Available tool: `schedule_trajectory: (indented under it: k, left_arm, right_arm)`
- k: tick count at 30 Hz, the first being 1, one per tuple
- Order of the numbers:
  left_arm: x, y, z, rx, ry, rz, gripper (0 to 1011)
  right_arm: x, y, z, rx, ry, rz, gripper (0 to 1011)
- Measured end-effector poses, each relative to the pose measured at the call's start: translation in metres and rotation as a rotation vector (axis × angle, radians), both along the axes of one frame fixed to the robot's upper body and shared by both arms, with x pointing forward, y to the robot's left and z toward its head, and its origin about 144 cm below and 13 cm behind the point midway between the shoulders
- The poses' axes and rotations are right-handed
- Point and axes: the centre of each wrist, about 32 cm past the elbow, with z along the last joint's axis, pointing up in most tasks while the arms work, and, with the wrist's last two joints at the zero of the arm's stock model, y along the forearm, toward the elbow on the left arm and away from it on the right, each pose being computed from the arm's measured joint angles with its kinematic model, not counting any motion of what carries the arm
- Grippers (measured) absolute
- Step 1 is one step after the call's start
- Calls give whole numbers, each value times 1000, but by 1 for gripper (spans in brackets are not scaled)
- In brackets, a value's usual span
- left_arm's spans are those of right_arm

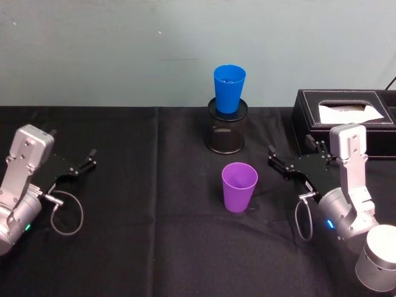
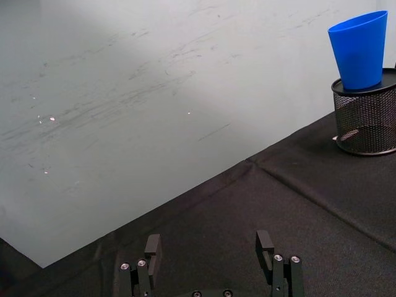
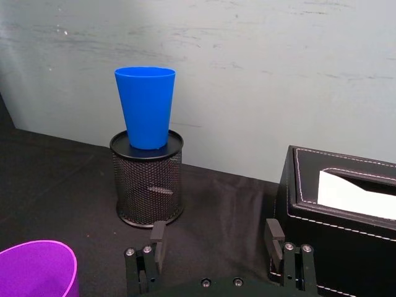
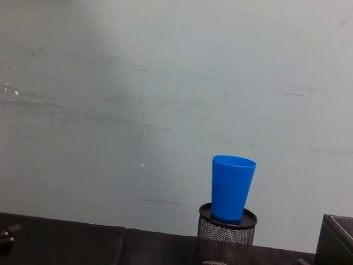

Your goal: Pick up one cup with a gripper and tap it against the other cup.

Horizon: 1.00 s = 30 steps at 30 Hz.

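Black tablecloth point(image 1: 124, 247): purple cup point(image 1: 239, 186) left of open right tool point(image 1: 279, 162).

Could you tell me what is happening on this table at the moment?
Nothing is being handled yet. The purple cup stands upright on the black cloth, untouched, and the blue cup sits on top of the upturned black mesh pen holder behind it. The right gripper, open, hovers above the table beside the purple cup, next to the black tissue box. The left gripper, also open, is parked far to the left.
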Motion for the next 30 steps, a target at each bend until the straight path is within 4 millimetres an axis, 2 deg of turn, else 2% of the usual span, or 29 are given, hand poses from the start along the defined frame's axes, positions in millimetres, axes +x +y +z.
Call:
schedule_trajectory:
  k: [30]
  left_arm:
    - [0,0,0,0,0,0,1000]
  right_arm:
    - [0,0,1,2,1,-4,1004]
